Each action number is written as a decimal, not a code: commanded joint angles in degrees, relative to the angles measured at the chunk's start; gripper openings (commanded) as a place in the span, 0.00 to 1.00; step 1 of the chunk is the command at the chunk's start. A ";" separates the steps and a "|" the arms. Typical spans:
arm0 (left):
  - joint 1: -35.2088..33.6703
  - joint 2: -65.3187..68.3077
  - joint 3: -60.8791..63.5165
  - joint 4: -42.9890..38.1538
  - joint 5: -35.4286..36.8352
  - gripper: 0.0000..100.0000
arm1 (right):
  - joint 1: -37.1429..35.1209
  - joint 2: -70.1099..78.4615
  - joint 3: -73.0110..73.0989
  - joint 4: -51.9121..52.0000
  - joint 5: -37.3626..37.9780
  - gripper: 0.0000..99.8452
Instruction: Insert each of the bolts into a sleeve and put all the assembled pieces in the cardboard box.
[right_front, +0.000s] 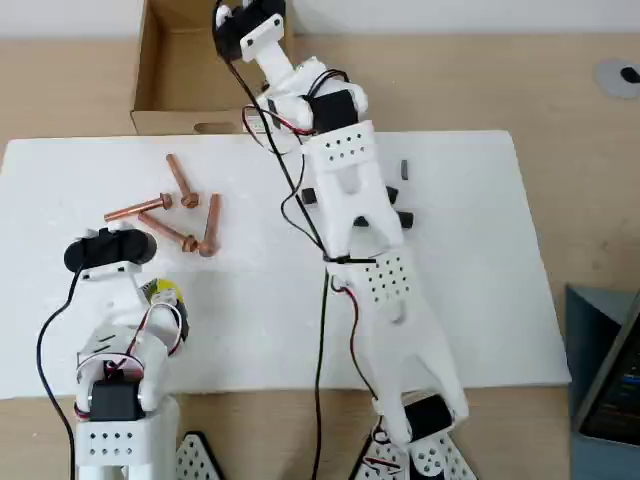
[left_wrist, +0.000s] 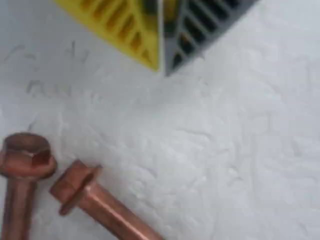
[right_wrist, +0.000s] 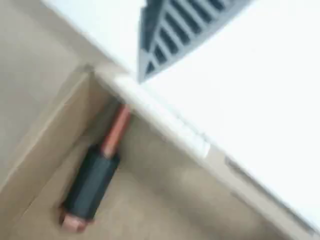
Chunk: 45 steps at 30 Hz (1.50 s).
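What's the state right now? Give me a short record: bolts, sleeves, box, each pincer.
loose bolts: four, lying on the white mat
sleeves: dark pieces on the mat beside the right arm, partly hidden; count unclear
cardboard box: holds one assembled piece
left pincer: shut, empty, low over the mat near two bolt heads
right pincer: over the box
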 joint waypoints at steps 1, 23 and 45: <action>-0.18 -0.31 -0.53 -0.62 0.44 0.00 | 1.71 -7.52 -2.77 3.87 0.44 0.23; -0.35 -0.31 -0.53 -0.62 0.62 0.00 | 7.34 -17.63 3.12 21.19 6.77 0.23; -3.69 -0.31 -0.44 -0.53 3.96 0.00 | 7.60 -44.44 64.92 18.81 52.13 0.23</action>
